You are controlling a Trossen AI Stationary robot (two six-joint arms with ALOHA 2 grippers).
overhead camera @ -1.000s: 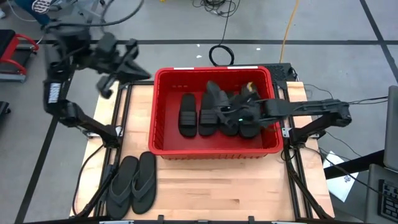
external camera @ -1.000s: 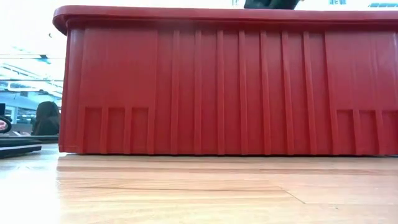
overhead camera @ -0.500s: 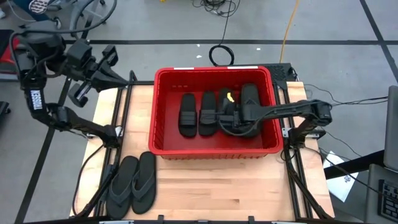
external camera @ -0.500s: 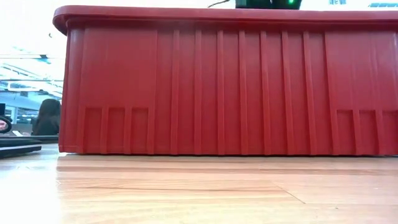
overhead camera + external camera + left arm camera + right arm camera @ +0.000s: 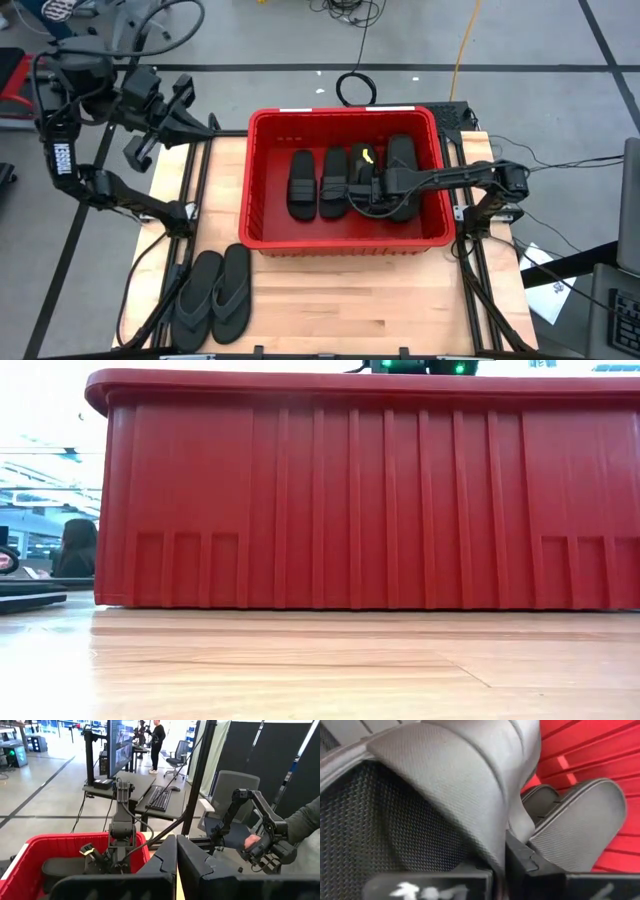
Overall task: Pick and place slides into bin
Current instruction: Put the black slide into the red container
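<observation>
Slides point(image 5: 345, 182) lie in red bin point(image 5: 262, 175), two thong ones point(image 5: 213, 297) on desk point(image 5: 380, 310); right gripper point(image 5: 368, 190) fingers are down among the slides; likely light, bendy rubber, best pinched at strap.

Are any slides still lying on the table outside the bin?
Yes: in the high view two thong-strap slides lie side by side on the wooden table, in front of the red bin.

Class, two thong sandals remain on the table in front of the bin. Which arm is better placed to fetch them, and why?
Left. The left gripper hangs free on the thong sandals' side; the right gripper is down inside the bin among slides.
</observation>
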